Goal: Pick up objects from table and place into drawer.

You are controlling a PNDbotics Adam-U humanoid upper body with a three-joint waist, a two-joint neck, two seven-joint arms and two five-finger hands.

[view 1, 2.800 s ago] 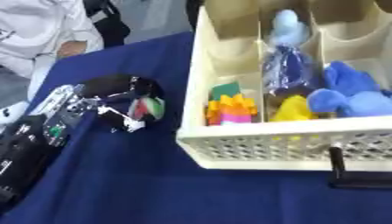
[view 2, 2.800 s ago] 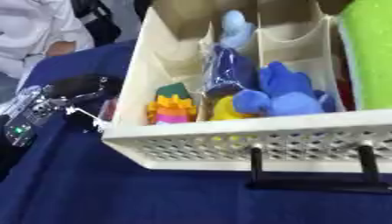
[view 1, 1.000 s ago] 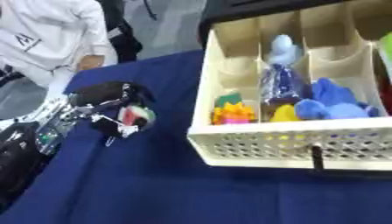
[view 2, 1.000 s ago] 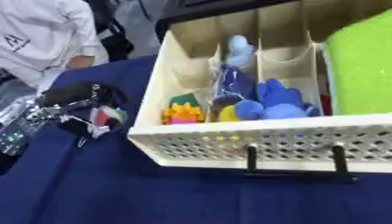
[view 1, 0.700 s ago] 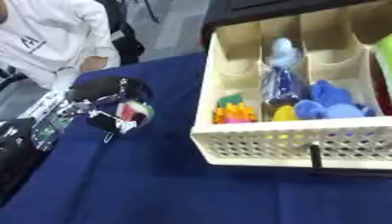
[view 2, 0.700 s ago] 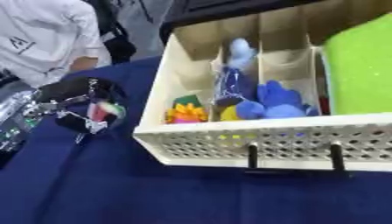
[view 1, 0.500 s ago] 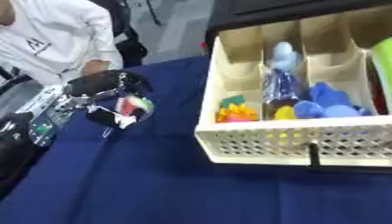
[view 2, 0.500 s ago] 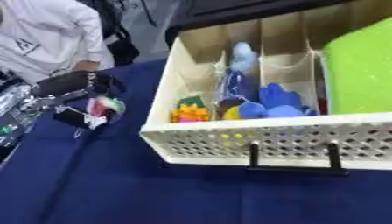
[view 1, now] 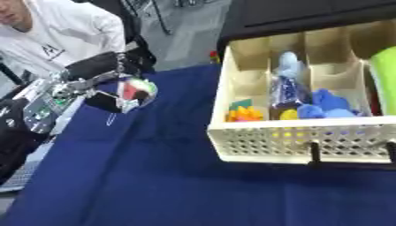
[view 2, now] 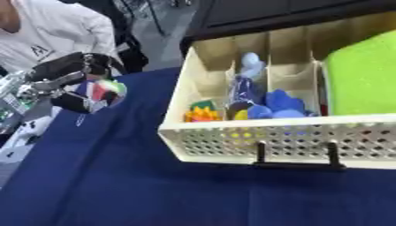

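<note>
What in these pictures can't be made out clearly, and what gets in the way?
- The small red, green and white object held in the left hand: motion blur and the curled fingers hide what it is, both views.
- The right hand: in neither view.
- The drawer: its right side is cut off by the frame edge; the green item shows only partly.
- The blue things in the middle compartments: blurred, overlapping, shapes unclear.
</note>
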